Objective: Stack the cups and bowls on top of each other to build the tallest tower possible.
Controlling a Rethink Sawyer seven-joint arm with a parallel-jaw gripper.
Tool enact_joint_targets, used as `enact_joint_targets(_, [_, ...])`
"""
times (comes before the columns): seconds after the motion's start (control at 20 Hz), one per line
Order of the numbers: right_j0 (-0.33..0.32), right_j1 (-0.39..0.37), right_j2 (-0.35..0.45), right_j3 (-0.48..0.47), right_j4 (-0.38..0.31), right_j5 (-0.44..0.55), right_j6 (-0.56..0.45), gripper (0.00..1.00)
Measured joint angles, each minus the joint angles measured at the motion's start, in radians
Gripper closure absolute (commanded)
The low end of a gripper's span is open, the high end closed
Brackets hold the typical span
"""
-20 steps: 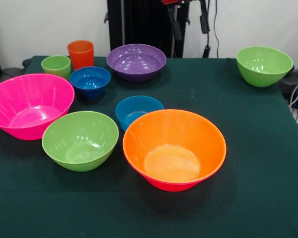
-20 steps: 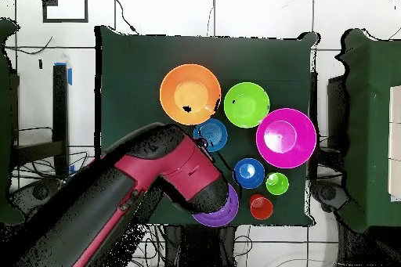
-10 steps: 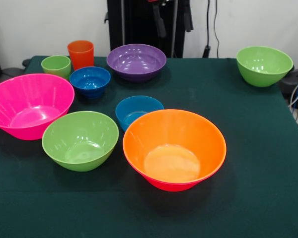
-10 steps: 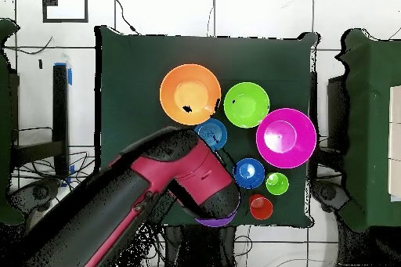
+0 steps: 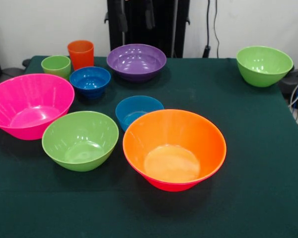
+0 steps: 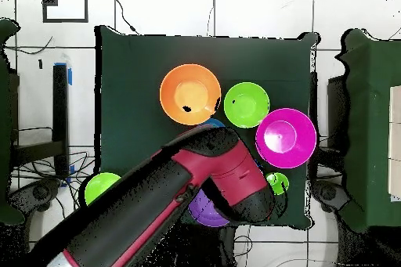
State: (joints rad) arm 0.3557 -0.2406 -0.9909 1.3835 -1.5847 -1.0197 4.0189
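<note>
— The claw (image 5: 135,15)?
— Only dark tips at the front view's top edge; I can't tell its state.
— The bowls?
— All upright, mouths up, spread over the desk (image 5: 258,148); the orange bowl (image 5: 174,148) sits nested in a pink one at 6 o'clock.
— The arm (image 6: 180,193)?
— Overhead, it slants up from 7 o'clock, covering the purple bowl (image 5: 136,61).

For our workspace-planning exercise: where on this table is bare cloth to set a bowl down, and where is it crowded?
Bare cloth: between the orange bowl and the lone green bowl, and along the near edge. Crowded: around the pink bowl, blue bowls, purple bowl and cups.
</note>
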Motion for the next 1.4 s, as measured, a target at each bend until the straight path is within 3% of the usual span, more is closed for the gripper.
enact_joint_targets(0.45, [-0.066,0.001,0.0,-0.037,-0.042,0.0,-0.001,0.0])
enact_joint_targets(1.4, [-0.138,0.004,0.031,-0.154,-0.04,0.0,-0.09,0.0])
